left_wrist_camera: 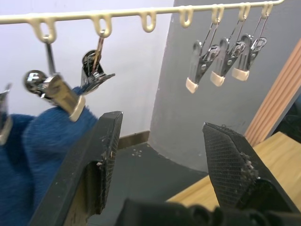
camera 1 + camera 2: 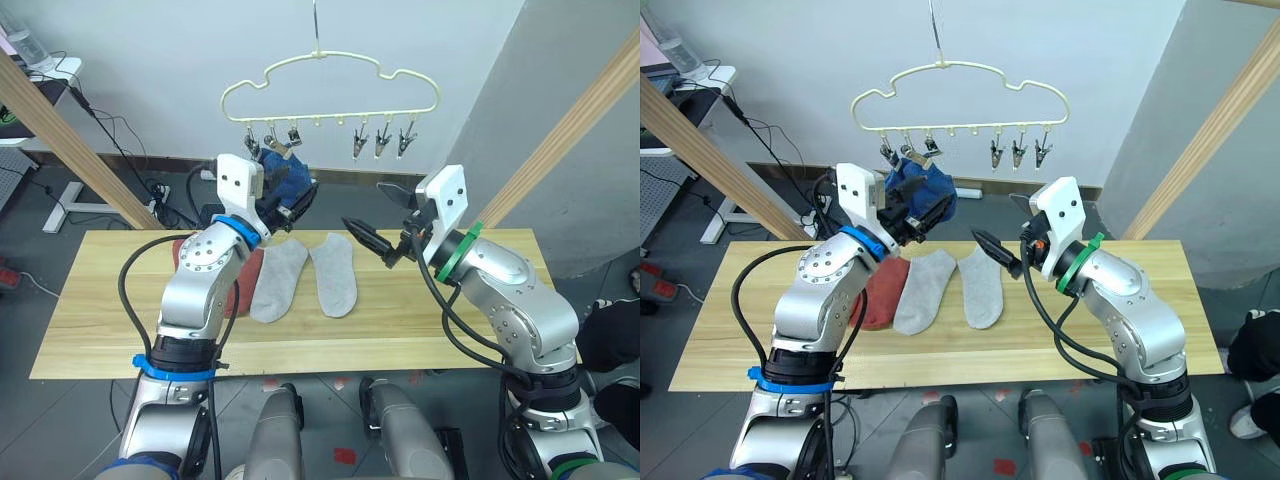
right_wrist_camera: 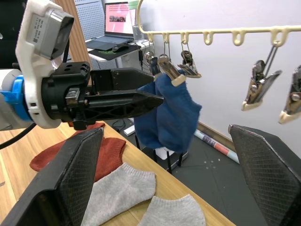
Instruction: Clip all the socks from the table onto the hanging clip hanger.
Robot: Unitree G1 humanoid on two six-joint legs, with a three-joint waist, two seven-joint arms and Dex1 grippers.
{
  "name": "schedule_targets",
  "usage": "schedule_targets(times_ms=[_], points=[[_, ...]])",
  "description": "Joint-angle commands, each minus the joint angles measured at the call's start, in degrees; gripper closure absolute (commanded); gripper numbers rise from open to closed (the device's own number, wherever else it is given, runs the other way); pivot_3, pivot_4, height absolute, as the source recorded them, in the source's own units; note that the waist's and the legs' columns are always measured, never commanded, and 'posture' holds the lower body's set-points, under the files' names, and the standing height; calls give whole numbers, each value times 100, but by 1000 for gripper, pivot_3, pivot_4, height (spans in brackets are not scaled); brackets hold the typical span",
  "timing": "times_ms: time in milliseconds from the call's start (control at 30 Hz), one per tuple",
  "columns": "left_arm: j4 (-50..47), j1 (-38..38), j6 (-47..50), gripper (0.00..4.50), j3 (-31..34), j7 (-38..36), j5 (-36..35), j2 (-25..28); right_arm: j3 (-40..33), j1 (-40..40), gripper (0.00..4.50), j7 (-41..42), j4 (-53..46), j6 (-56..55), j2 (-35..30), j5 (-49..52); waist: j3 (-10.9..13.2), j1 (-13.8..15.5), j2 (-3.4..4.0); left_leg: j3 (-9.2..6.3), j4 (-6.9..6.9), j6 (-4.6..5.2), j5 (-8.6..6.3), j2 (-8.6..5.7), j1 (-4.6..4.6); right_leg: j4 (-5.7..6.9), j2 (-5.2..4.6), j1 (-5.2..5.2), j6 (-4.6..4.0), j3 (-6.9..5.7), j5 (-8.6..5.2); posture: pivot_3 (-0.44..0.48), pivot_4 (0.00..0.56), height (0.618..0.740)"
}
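Note:
The cream clip hanger (image 2: 330, 85) hangs above the far edge of the table (image 2: 120, 300). Blue socks (image 2: 287, 180) hang bunched from its left clips (image 1: 70, 101). Three clips on the right (image 2: 382, 140) hang free. My left gripper (image 2: 305, 195) is raised right beside the blue socks, open, with nothing between its fingers (image 1: 101, 155). My right gripper (image 2: 365, 205) hovers open above the table, below the free clips. Two light grey socks (image 2: 280, 280) (image 2: 335, 272) lie flat side by side mid-table. Two rust-red socks lie left of them, partly hidden by my left arm.
Slanted wooden poles (image 2: 60, 130) (image 2: 570, 130) of the frame flank the table at left and right. Behind the far left are a desk with a laptop (image 3: 120, 19) and cables on the floor (image 2: 150, 190). A grey wall stands close at the back right.

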Motion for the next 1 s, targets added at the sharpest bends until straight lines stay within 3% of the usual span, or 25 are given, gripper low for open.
schedule_targets(times_ms=[33,467,1000], points=[[487,-370,-641,1516,-76,-85,325,44,-62,-90,0,-87,-221,-176,34,37,0,0,0,-1,1,0,0,0,0,1,0,0,0,-2,0,-55,281,740],[2640,-1352,-2333,1516,-92,-131,1040,94,-35,-185,0,-169,-147,-221,62,28,0,-6,0,0,4,1,0,0,-1,1,1,1,0,-1,0,-69,281,740],[4411,-2357,-3066,1516,-62,171,1275,-132,-26,-162,0,-333,-186,-131,82,46,0,-20,0,2,10,2,-1,-1,-3,4,1,1,2,-1,1,-86,283,740]])
